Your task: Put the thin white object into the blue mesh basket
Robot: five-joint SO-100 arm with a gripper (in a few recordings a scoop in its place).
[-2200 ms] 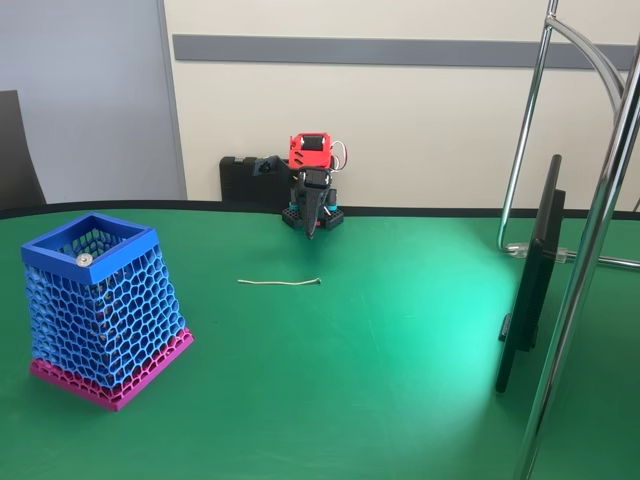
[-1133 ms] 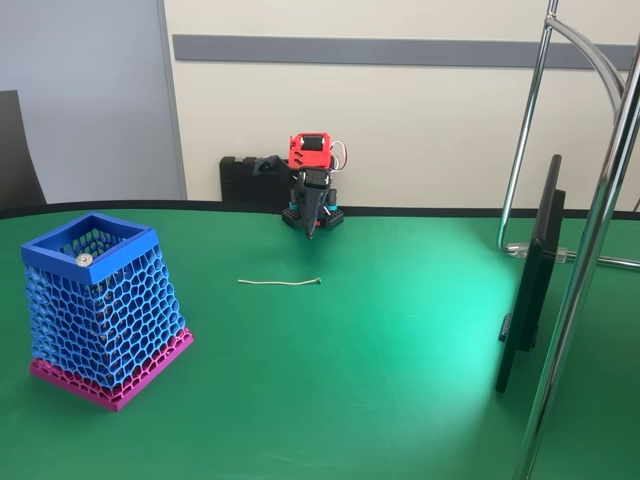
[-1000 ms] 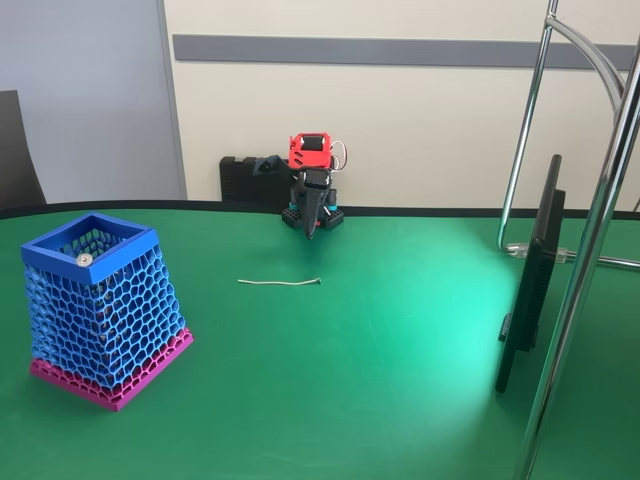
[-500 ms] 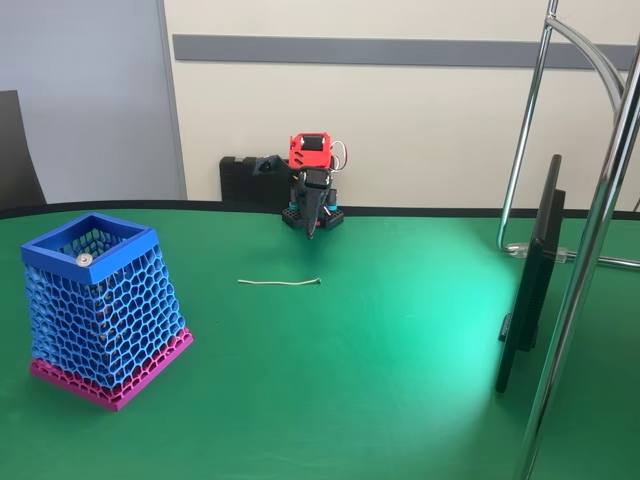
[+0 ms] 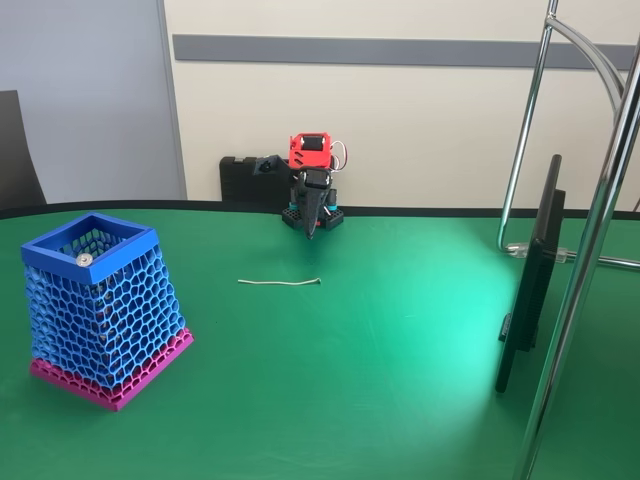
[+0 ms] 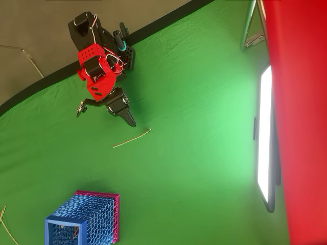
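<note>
The thin white object [image 5: 280, 283] lies flat on the green table [image 5: 380, 340], in the middle, a short way in front of the arm. In the overhead view the thin white object [image 6: 132, 138] lies just below the gripper's tip. My gripper [image 5: 311, 232] on the red and black arm points down near the arm's base, shut and holding nothing. From above, the gripper [image 6: 131, 121] stops a little short of the stick's dark-tipped end. The blue mesh basket [image 5: 55, 262] stands upright at the front left on its magenta base; from overhead the basket [image 6: 64, 220] is far from the gripper.
A dark flat screen [image 5: 530, 290] stands edge-on at the right, beside chrome stand tubes [image 5: 590, 250]. A black box [image 5: 245, 180] sits against the wall behind the arm. Open green surface lies between the stick and the basket.
</note>
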